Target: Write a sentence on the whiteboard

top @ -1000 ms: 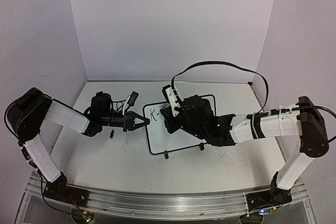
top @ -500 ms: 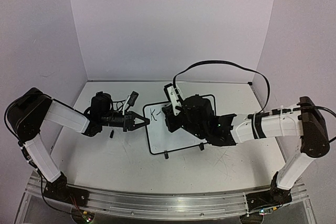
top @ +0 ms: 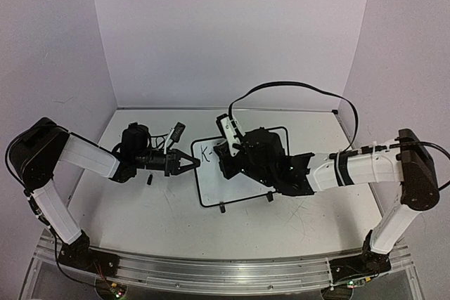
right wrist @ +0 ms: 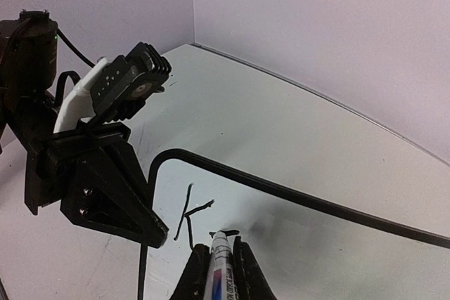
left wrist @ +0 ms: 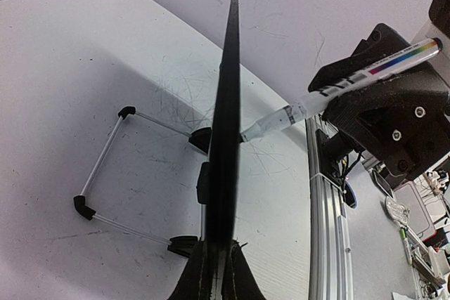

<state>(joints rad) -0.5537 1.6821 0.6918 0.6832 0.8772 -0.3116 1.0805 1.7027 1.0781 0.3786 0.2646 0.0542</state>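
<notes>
Right wrist, unlike left — lettering (right wrist: 188, 212) by marker (right wrist: 223, 275) tight in right tool (right wrist: 219, 244); left tool (left wrist: 219, 247) tight on whiteboard (left wrist: 226, 89).

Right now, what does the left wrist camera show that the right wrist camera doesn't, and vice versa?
Only the left wrist view: the whiteboard edge-on and its wire stand behind. Only the right wrist view: the board's writing face, with the letter K and a short stroke at the pen tip. Both: the marker tip at the board, the right fingers holding the marker, and the left fingers clamped on the board's edge.
</notes>
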